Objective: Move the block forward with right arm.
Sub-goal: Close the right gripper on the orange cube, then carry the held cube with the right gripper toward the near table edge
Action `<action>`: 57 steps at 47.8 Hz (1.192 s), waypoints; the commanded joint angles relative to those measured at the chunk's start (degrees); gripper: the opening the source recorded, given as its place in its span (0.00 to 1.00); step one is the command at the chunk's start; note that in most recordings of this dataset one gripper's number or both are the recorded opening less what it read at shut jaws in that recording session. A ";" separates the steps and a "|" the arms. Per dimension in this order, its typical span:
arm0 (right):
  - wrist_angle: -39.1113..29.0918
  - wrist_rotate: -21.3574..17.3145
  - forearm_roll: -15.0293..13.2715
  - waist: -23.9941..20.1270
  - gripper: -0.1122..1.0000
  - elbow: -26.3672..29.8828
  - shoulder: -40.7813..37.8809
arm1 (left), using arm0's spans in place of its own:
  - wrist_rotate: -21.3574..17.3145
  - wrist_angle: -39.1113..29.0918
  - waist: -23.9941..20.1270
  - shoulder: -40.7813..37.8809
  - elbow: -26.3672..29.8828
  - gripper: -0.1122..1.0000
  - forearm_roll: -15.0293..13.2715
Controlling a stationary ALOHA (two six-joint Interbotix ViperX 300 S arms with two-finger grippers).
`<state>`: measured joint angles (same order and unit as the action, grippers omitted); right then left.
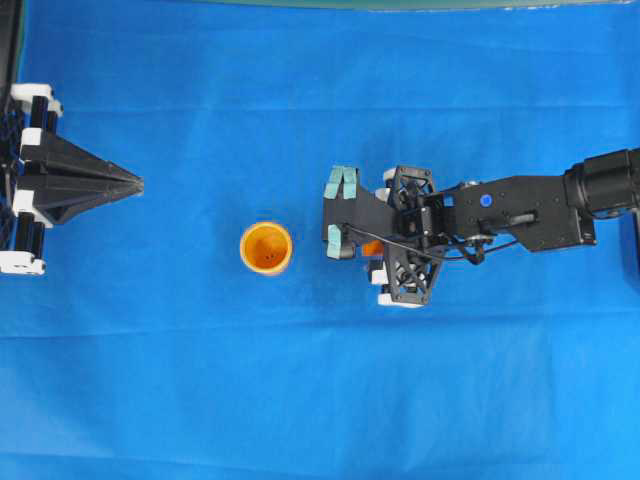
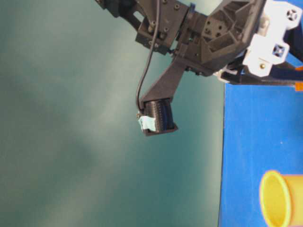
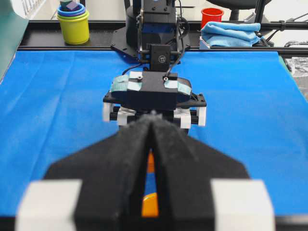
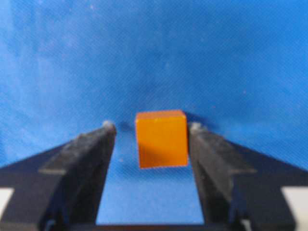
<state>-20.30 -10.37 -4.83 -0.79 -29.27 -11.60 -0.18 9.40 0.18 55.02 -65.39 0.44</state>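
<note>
Blue cloth (image 4: 154,48) lies under the block (image 4: 160,138), which sits squarely between the right gripper's (image 4: 153,127) spread fingers (image 4: 86,149), apparently untouched. Left gripper (image 3: 153,144), pressed together, is well apart.

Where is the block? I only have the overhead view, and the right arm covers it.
Observer: The block sits on the cloth between the right gripper fingers, seen from the right wrist camera.
Operator: Are the fingers touching it?
Observer: No, blue cloth shows in a gap on each side, wider on the left of that view.
Operator: Is the left gripper doing anything?
Observer: Its own camera shows the left gripper shut, pointing toward the right arm.
</note>
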 commanded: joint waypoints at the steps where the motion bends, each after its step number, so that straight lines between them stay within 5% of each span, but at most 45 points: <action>1: 0.62 -0.09 0.18 -0.18 0.66 0.00 0.79 | -0.09 0.26 -0.09 -0.44 1.93 0.11 0.09; 17: 0.79 -0.18 0.18 -0.18 0.46 -0.18 0.79 | -0.09 0.26 -0.09 -0.53 1.85 0.11 0.09; 57: -15.56 -0.26 0.62 -0.88 0.46 3.87 15.47 | 0.26 -0.53 -0.09 -0.44 1.93 0.11 0.09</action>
<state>-35.07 -10.55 -4.31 -1.32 -26.72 0.70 0.00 8.61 0.09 55.02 -65.39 0.35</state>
